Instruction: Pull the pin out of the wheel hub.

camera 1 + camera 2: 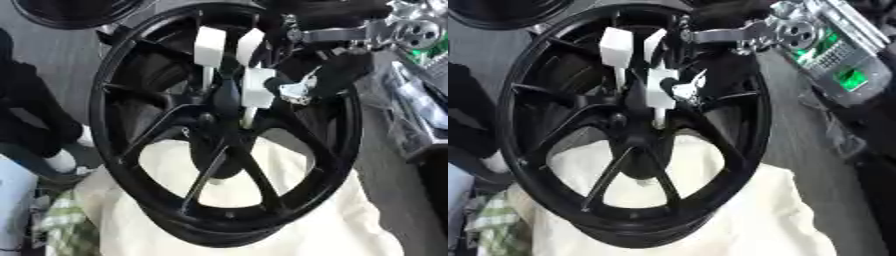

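We see the black hub (219,135) lying nearly flat on a cream cloth (306,220), spokes facing us, and 3 white pins stick out of it near the centre: pin 1 (210,47) at upper left, pin 2 (248,47) just beside it, pin 3 (259,89) lower down. The right hand (319,82) comes in from the upper right and sits against pin 3, but we cannot tell whether its fingers are closed round it. The left hand is out of sight.

- I'm seeing a cream cloth (350,220) lying spread over the counter.
- A green checked cloth (66,227) is lying at its lower left edge.
- My right arm, with glowing green parts (837,62), is at the upper right.
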